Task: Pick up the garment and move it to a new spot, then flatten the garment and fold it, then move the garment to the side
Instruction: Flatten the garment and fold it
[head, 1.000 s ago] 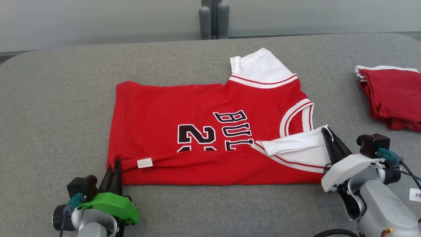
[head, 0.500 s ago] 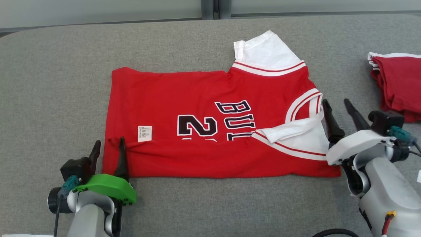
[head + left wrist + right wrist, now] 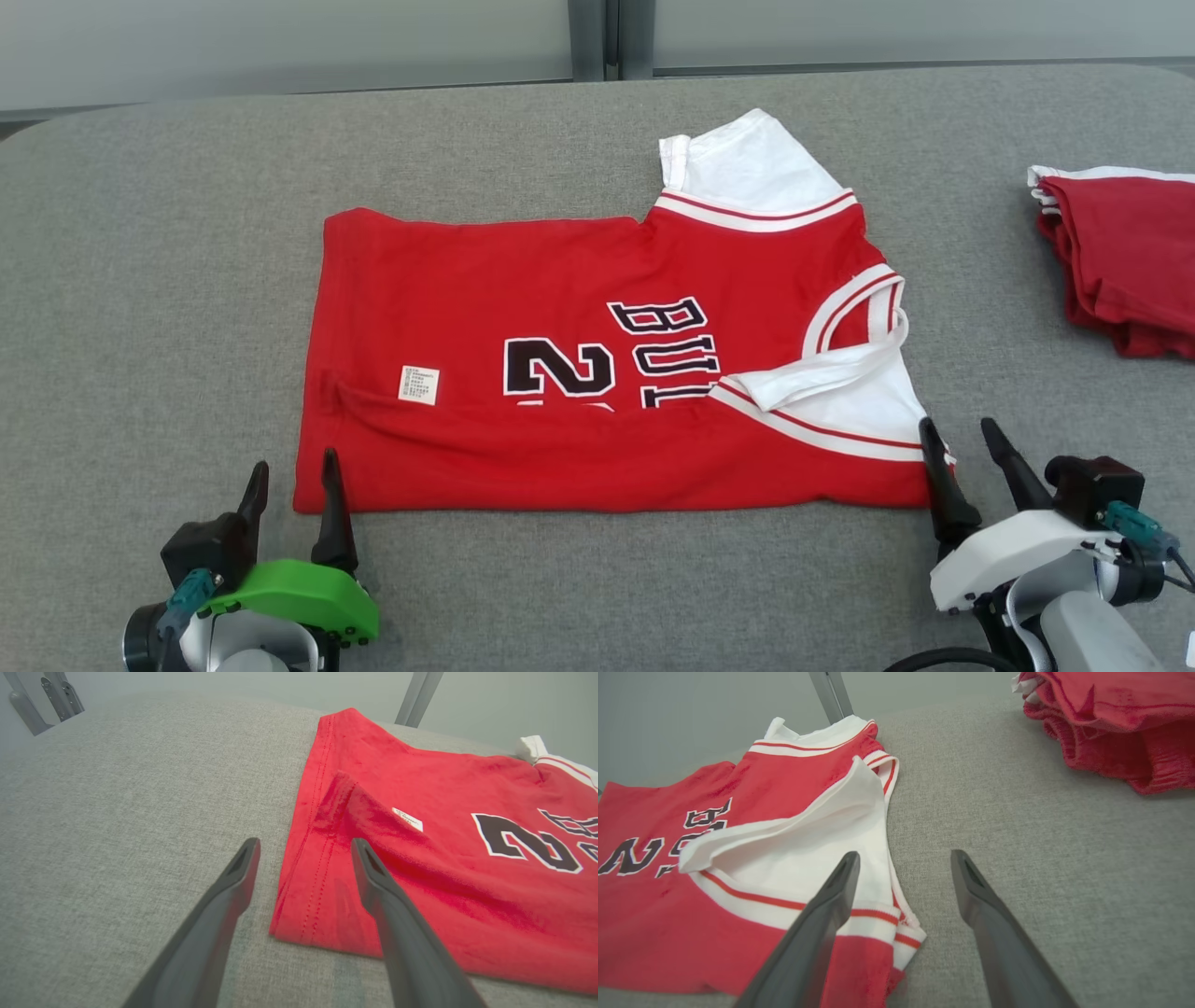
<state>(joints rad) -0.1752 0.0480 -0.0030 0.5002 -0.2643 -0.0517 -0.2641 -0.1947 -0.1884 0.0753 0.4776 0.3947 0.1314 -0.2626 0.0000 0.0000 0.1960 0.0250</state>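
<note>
Red jersey garment (image 3: 597, 373) lies flat on the grey table (image 3: 168, 280), about mid-table, folded lengthwise with the near long edge doubled over; black number and lettering are partly tucked under that fold; white label (image 3: 418, 385) shows on the folded part near the hem end; near sleeve (image 3: 840, 401), white, is turned back at the right end; far sleeve (image 3: 738, 168) sticks out on the far side. Left gripper (image 3: 294, 459) sits at the garment's near left corner, fingers spread wide, holding nothing (one finger over the hem corner, the other over bare table; contact unclear); right gripper (image 3: 957, 423) is at the near right corner, fingers spread, empty, one over the striped sleeve edge, the other over table; pile of red cloth (image 3: 1130, 261) lies well apart at the right.
</note>
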